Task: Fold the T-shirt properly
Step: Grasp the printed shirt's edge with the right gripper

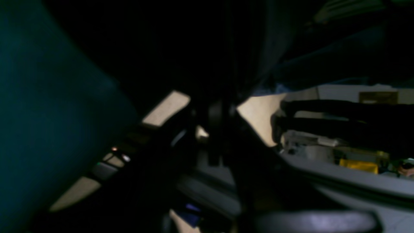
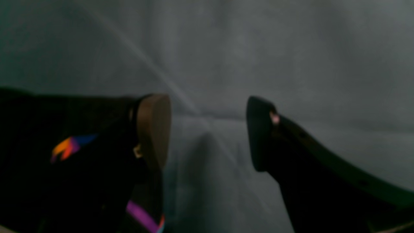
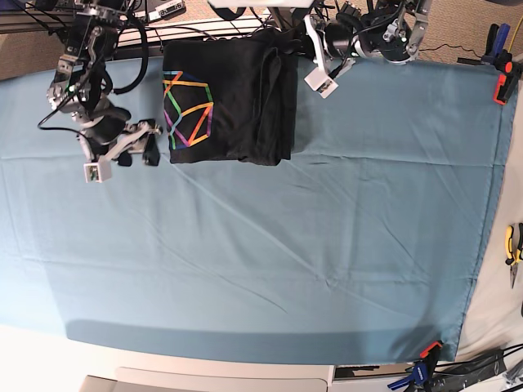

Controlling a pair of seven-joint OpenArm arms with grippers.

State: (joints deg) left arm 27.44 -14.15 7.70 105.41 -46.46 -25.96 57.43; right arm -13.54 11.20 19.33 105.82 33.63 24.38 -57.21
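The black T-shirt (image 3: 237, 98) lies folded at the back middle of the teal cloth, its multicolour line print (image 3: 188, 110) facing up on the left part. My left gripper (image 3: 284, 45) sits at the shirt's back right edge, where the fabric gathers into pleats. In the left wrist view, dark T-shirt fabric (image 1: 194, 48) fills the middle and hides the fingers. My right gripper (image 3: 143, 151) is just left of the shirt's front left corner. In the right wrist view this gripper (image 2: 207, 132) is open with only cloth between its fingers, and the printed shirt (image 2: 68, 149) lies to its left.
The teal table cloth (image 3: 261, 261) covers most of the table. An orange clamp (image 3: 500, 86) holds its right edge and a blue clamp (image 3: 421, 371) its front right corner. Pliers (image 3: 513, 245) lie off the cloth at the right. Cables and arm bases crowd the back edge.
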